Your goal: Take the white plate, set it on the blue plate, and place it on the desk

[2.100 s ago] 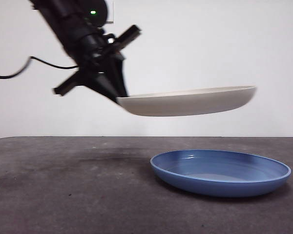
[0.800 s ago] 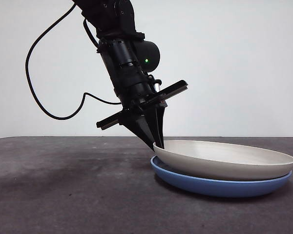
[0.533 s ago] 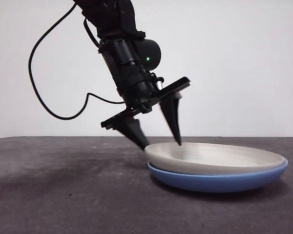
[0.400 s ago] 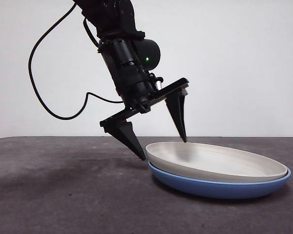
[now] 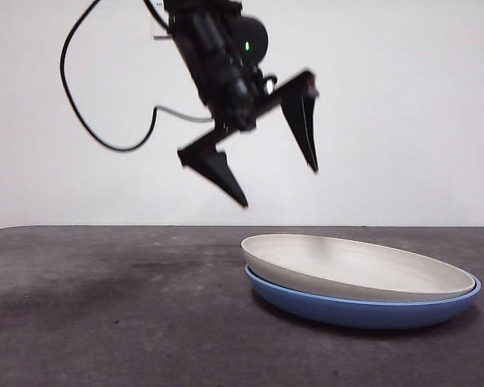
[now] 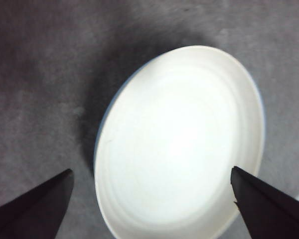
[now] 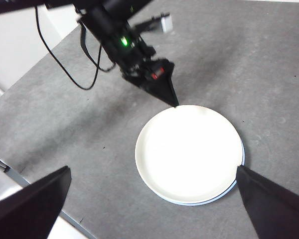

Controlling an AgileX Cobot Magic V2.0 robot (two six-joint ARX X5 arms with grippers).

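Plates: the white plate (image 5: 351,266) is sitting nested in the blue plate (image 5: 363,309) on the worktop (image 5: 105,322), tilted with its left edge raised, rims up. Front view is showing the blue one as a full band beneath; my left wrist view is showing only a thin blue sliver at the white plate's (image 6: 182,144) edge, and the right wrist view a thin blue crescent (image 7: 228,191) on one side. White plate is looking matte cream and bare. My left pincer (image 5: 278,185) is hanging above the plates' rim, jaws spread wide, holding nothing. My right pincer (image 7: 154,209) is hanging high, jaws also wide, well clear.
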